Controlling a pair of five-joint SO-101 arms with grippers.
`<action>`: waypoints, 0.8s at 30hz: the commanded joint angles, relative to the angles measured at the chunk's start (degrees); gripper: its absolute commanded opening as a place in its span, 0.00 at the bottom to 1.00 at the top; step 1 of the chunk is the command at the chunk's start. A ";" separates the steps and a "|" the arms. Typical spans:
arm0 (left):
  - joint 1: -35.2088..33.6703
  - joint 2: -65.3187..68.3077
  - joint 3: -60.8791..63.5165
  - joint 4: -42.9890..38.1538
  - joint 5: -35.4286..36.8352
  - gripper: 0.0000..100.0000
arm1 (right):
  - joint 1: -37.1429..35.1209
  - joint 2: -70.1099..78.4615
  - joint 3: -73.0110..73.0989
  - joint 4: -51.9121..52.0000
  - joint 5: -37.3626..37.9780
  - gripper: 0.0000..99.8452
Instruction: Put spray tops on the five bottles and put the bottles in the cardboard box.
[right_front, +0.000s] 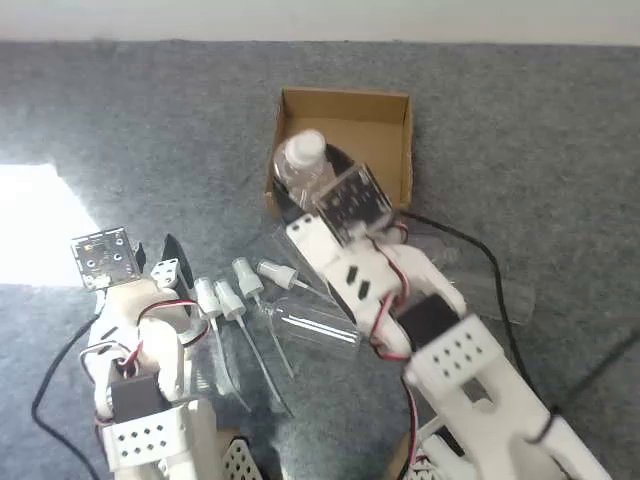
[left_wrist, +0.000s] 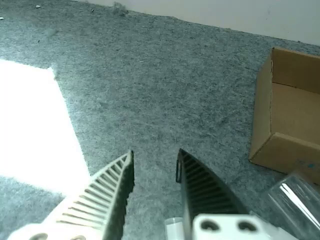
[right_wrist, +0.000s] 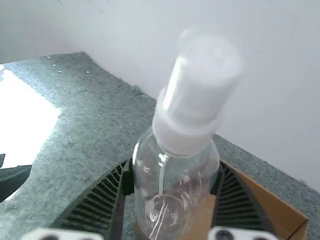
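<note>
Right gripper (right_wrist: 172, 212): jaws clenched on a clear bottle (right_wrist: 172, 175), spray top (right_wrist: 197, 85) fitted, held roughly upright over the cardboard box (right_front: 405, 150) near one side wall (whether its base touches the box floor cannot be told). Left gripper (left_wrist: 155, 160): jaws parted, grasping nothing, low over the grey carpet (right_front: 150, 110), the box well apart. Between the arms: four loose spray tops (right_front: 228, 298) lying side by side on the carpet, tubes trailing; just beside them, one uncapped bottle (right_front: 315, 325) on its side.
</note>
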 joint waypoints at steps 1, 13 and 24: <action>-0.26 -0.70 -0.66 -1.85 -0.09 0.13 | 2.24 7.25 -10.02 -1.89 0.97 0.14; -0.35 -0.70 -0.66 -1.85 -0.09 0.13 | 6.99 36.97 -31.91 -2.24 0.88 0.14; -0.44 -0.70 -0.66 -1.85 -0.09 0.13 | 9.89 57.80 -50.73 -2.24 -6.24 0.14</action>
